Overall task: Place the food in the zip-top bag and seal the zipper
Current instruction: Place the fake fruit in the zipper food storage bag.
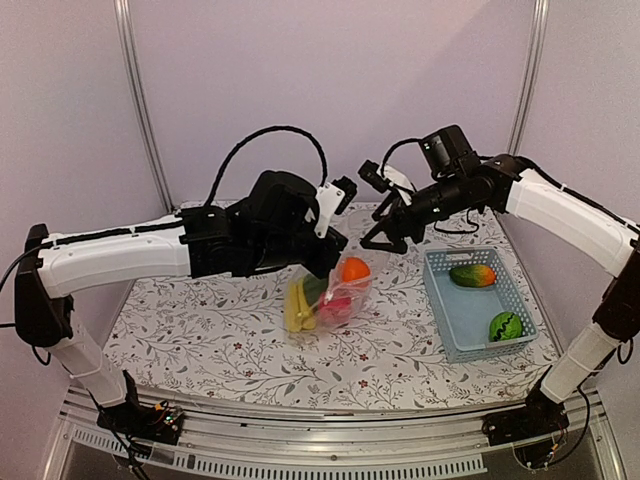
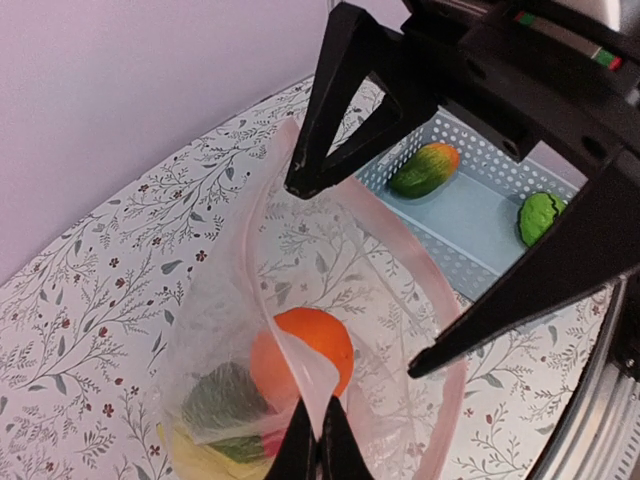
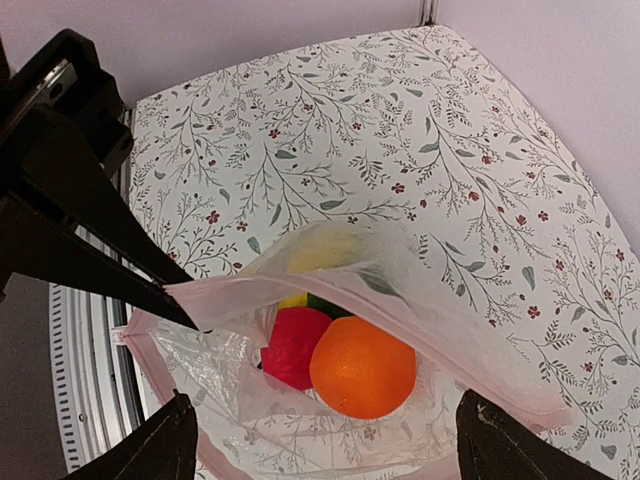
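Note:
The zip-top bag hangs open over the table. My left gripper is shut on the near edge of its mouth, by the pinkish zipper. Inside lie the orange, the red apple, the yellow bananas and a dark green piece. My right gripper stands open just above the bag's mouth, both fingers clear of the orange and nothing between them. In the top view it hovers right of the left wrist.
A light blue lattice basket stands at the right of the table. It holds the green-orange mango and the striped green ball. The flowered tablecloth covers the table.

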